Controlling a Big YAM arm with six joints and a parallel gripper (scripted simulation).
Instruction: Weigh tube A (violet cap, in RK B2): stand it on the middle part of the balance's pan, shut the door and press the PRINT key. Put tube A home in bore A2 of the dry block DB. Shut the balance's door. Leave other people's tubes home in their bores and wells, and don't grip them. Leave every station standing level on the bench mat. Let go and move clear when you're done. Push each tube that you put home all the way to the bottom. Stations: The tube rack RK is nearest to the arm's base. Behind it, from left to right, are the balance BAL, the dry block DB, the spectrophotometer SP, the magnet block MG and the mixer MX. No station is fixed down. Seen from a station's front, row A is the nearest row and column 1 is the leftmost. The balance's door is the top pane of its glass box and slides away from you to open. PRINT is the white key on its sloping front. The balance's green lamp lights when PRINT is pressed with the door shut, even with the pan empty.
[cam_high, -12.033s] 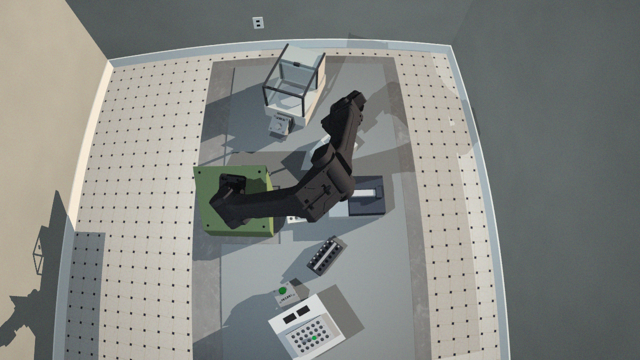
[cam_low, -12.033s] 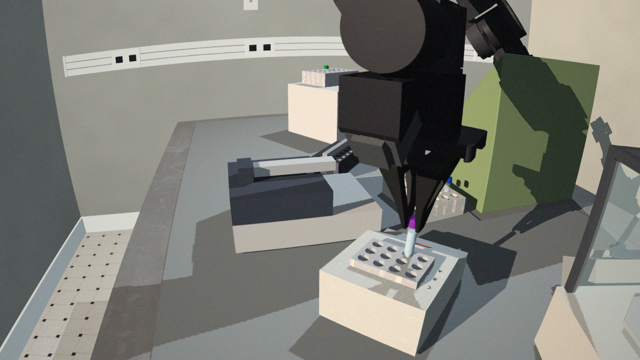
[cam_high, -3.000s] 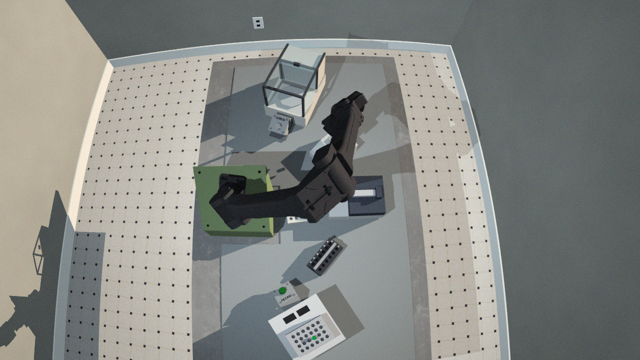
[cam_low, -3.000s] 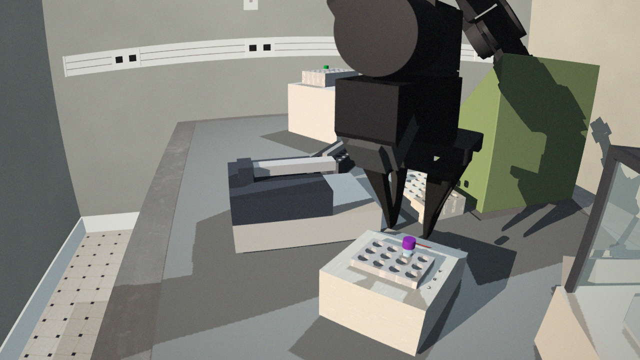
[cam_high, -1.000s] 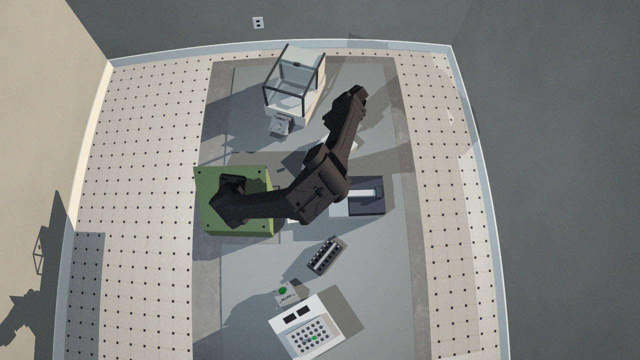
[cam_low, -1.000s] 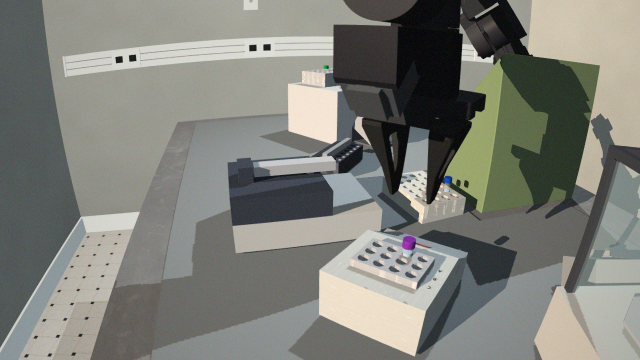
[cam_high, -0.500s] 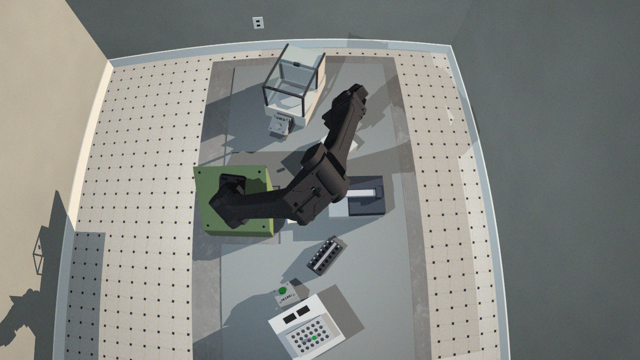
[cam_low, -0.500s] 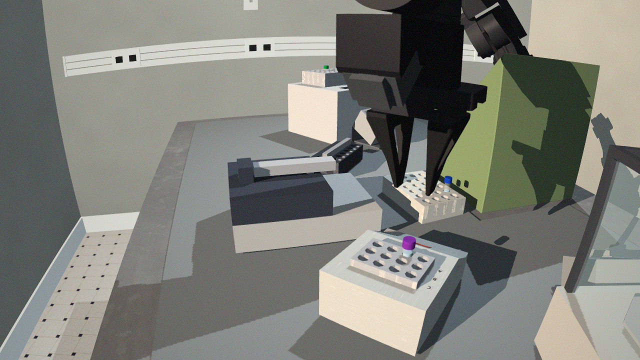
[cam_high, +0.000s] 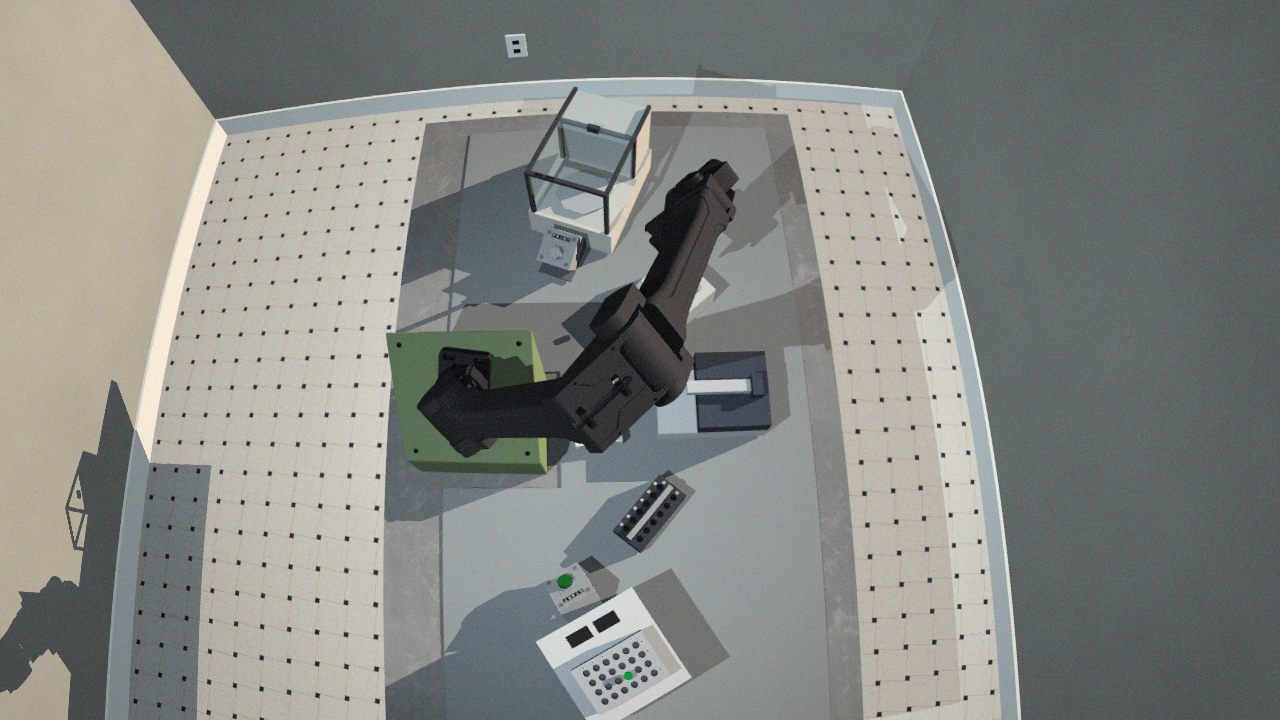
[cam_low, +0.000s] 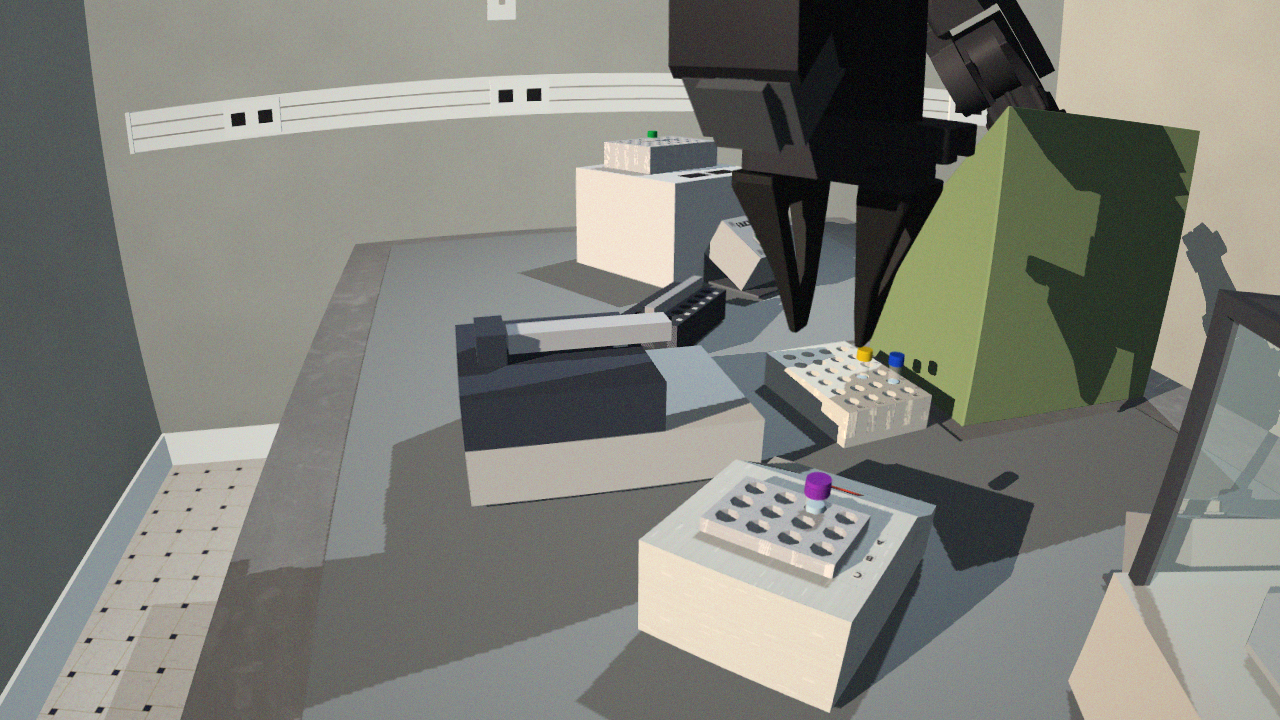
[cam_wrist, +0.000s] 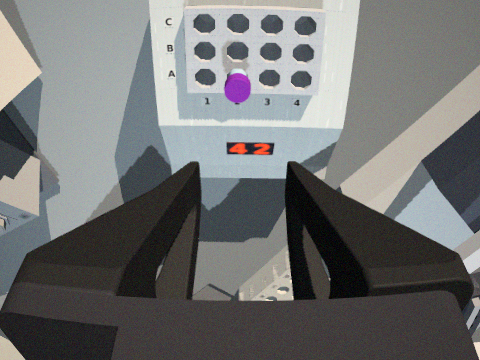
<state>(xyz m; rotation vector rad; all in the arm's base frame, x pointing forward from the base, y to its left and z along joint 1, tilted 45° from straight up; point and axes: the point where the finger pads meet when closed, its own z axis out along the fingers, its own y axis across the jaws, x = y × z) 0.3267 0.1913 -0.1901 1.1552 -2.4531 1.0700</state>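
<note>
And here's tube A (cam_low: 815, 488) (cam_wrist: 237, 87), violet cap up, standing in bore A2 of the dry block (cam_high: 704, 292) (cam_low: 742, 591) (cam_wrist: 335, 75), which carries the tube upright for it. The jaws hang above the block, moderately spread, nothing pinched between them; that suits a release, or lining up for a push on the cap. A pale bit of tube shows under the cap, so I can't swear it's fully seated; a straight press down looks the sensible next move, since a slanted one might shift the unfixed block. Over at the balance (cam_high: 572, 219) (cam_low: 1114, 644), the glass door (cam_high: 610, 109) looks slid back, so shutting it seems owed; whether the weighing is done I can't tell. The yellow cap (cam_low: 863, 354) and blue cap (cam_low: 896, 359) sit in the rack (cam_low: 886, 420), other people's tubes, best left alone. Beneath it all, a grey-blue mat lies on the desk (cam_high: 810, 537) (cam_low: 205, 644), stone-grey along its edges, hard shadows raking over it from the arm (cam_high: 501, 411) (cam_low: 733, 35) (cam_wrist: 240, 330). Beyond, dotted tiles cover the floor (cam_high: 295, 362) (cam_low: 134, 608), and a plain grey wall (cam_high: 805, 40) (cam_low: 358, 170) carries sockets on a pale trunking strip (cam_low: 384, 102).
</note>
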